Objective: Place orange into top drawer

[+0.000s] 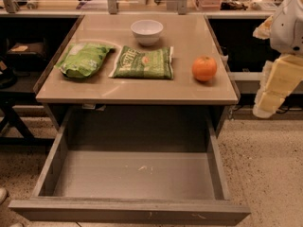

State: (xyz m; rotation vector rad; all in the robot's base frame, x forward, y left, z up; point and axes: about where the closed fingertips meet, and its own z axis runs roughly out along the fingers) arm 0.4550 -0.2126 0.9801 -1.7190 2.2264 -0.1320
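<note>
one smooth bright orange [204, 68] on table [189, 37], jaws at right.

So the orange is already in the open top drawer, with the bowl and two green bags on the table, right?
No. The camera view shows the orange on the table, right of the bags, not in the open top drawer. The hand hangs beyond the table's right edge.

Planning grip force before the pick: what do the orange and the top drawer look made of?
The orange: real-looking fruit, smooth bright peel with a soft highlight; could be a replica. The top drawer: matte grey painted metal or laminate, flat, scuffed; can't tell which. The hand hangs right of the table, apart from both.
</note>
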